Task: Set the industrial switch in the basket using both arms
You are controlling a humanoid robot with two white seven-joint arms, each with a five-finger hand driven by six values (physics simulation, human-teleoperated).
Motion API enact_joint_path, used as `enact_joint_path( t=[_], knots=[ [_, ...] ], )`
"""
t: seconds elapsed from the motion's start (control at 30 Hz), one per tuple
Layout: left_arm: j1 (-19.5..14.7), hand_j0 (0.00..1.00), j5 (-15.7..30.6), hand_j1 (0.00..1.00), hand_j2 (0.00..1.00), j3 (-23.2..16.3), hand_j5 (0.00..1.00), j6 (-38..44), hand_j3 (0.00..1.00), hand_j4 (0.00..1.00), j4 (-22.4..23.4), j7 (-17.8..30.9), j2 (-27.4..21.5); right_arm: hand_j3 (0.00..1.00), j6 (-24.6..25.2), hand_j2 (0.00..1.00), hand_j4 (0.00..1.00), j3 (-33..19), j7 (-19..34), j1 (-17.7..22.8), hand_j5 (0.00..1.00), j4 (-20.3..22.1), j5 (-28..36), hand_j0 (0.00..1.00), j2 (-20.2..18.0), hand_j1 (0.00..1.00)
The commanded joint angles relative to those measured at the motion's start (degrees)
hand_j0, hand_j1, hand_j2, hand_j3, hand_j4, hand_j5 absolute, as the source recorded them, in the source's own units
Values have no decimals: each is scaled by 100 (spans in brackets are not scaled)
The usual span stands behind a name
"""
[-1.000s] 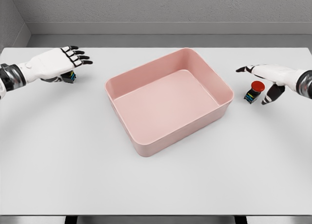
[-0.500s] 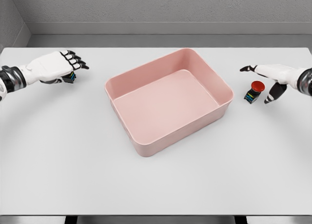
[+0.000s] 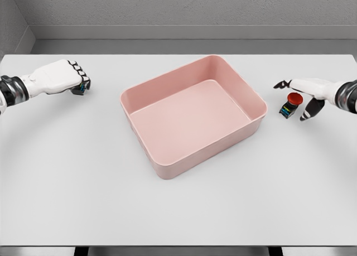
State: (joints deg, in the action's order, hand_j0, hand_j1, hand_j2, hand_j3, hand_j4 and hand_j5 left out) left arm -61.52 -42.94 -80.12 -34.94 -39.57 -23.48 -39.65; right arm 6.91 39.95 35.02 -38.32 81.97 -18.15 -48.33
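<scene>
The left hand (image 3: 56,79) curls around a switch (image 3: 82,88), seemingly gripping it, while the right hand (image 3: 308,92) hovers spread over the red-capped switch (image 3: 290,104) beside the pink basket (image 3: 192,114); no legible writing.

- The basket (image 3: 193,116) is a pink box with an open top, smooth walls and round corners. It sits in the middle of the white table, turned a bit so one corner points toward the robot. Nothing is inside it.
- One switch (image 3: 290,104) has a round red button on top and a small dark body with bits of color. It stands upright on the table, just to the right of the basket and not touching it.
- A second switch (image 3: 83,87) is far to the left of the basket. Only its small dark end with colored spots shows; the rest is hidden.
</scene>
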Motion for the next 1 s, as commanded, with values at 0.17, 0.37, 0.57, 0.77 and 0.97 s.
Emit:
enact_joint_path(
  t=[0.17,0.37,0.57,0.77,0.97],
  knots=[
    [0,38,5,38,38,14,38,-6,38,38,2,1,-8,67,-67,67,67,-5,-2,0,67,3,-66,67,-10,67],
    [0,34,-48,34,34,14,34,-6,34,34,2,1,-8,60,-67,60,60,4,-2,-9,60,3,-75,60,-1,60],
    [0,33,-110,33,33,14,33,-6,33,33,-16,10,1,55,-67,55,55,4,-2,-9,55,3,-84,55,25,55],
    [-70,33,-189,33,33,5,33,-6,33,33,-95,27,10,54,-67,54,54,4,-2,-18,54,47,-110,54,34,54],
    [-167,33,-233,33,33,5,33,-6,33,33,-183,19,1,54,-94,54,54,-5,-2,-97,54,153,-110,54,-45,54]
  ],
)
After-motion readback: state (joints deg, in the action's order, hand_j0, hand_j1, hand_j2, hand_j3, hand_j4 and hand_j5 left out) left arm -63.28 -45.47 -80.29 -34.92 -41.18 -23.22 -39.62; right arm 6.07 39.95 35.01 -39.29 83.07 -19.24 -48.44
